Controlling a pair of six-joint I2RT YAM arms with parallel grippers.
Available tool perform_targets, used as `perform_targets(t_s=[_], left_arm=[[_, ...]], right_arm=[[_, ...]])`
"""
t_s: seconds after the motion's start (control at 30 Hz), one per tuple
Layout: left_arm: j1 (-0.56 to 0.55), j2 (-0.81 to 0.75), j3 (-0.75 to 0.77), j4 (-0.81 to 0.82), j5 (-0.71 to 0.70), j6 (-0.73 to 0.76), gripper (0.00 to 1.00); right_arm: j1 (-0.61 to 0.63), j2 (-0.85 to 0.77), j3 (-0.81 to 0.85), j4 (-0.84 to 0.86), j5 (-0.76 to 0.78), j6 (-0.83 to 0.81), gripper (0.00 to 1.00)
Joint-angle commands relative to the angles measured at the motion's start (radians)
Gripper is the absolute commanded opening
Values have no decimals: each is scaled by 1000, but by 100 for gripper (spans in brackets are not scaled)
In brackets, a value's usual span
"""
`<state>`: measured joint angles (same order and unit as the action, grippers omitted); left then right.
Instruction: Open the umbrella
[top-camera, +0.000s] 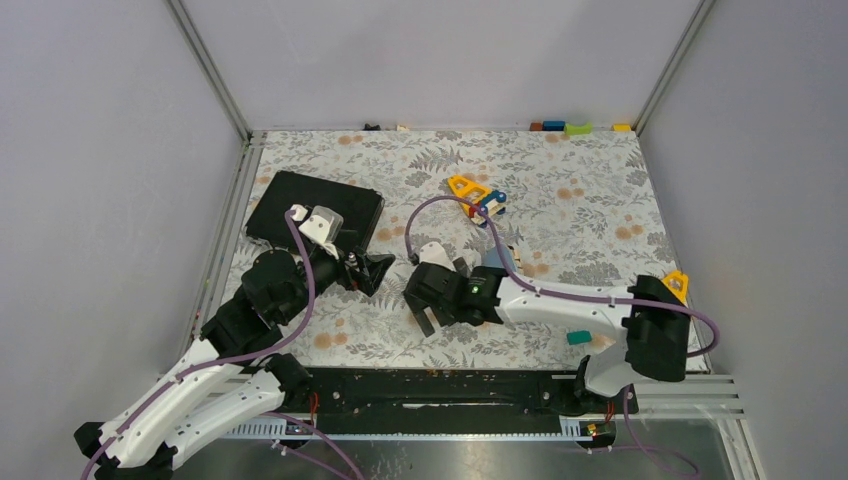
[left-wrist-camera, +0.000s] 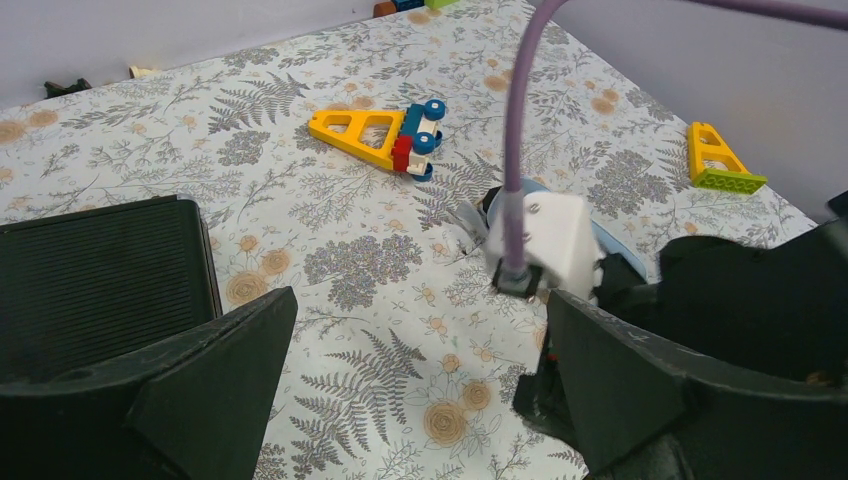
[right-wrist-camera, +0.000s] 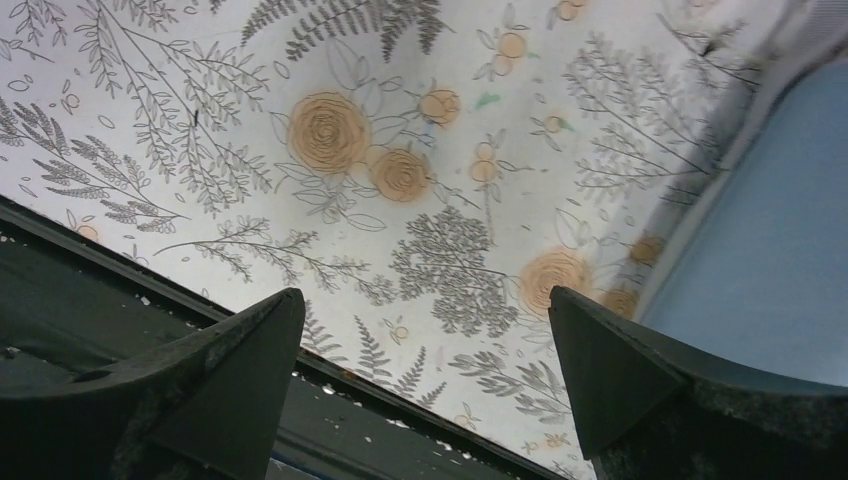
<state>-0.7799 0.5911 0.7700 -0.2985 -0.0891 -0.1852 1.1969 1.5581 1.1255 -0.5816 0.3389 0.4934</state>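
The umbrella shows in every view. Both the left jaws and the right jaws stand spread, holding nothing. The right jaws hang low beside the blue-grey umbrella at the middle of the surface (top-camera: 590, 190), probably to reach it. A black case (top-camera: 315, 205) sits by its far-left corner.

White table cover (top-camera: 590, 180) printed with grey ferns and peach roses. At ten o'clock, ribbed black case (top-camera: 330, 205). Toward twelve, yellow toy (top-camera: 468, 188) with red and blue parts. At three, yellow wedge (left-wrist-camera: 715, 160) on lime-green base. Purple cable (top-camera: 560, 292); teal block (top-camera: 578, 338) at four; black left gripper (left-wrist-camera: 420, 297).
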Motion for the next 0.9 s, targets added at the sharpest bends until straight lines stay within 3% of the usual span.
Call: perform_targets(t_s=[0.0,0.3,0.5,0.67,0.87], left_arm=[[5,-1,37,32,-26,-2,99],[5,-1,35,30,-27,-3,99],[4,-3,36,31,-26,-4,99],[5,-8,37,30,-26,-5,99],[5,-13,37,31,-23,-7,99]], right_arm=[[1,-145,-29,-45,126,-8,100],[-53,-364,-130,-52,192,7,100],[-256,-477,-254,-36,121,11,100],[-500,-554,-347,-14,65,0,100],[-698,-565,-421,44,24,-1,100]])
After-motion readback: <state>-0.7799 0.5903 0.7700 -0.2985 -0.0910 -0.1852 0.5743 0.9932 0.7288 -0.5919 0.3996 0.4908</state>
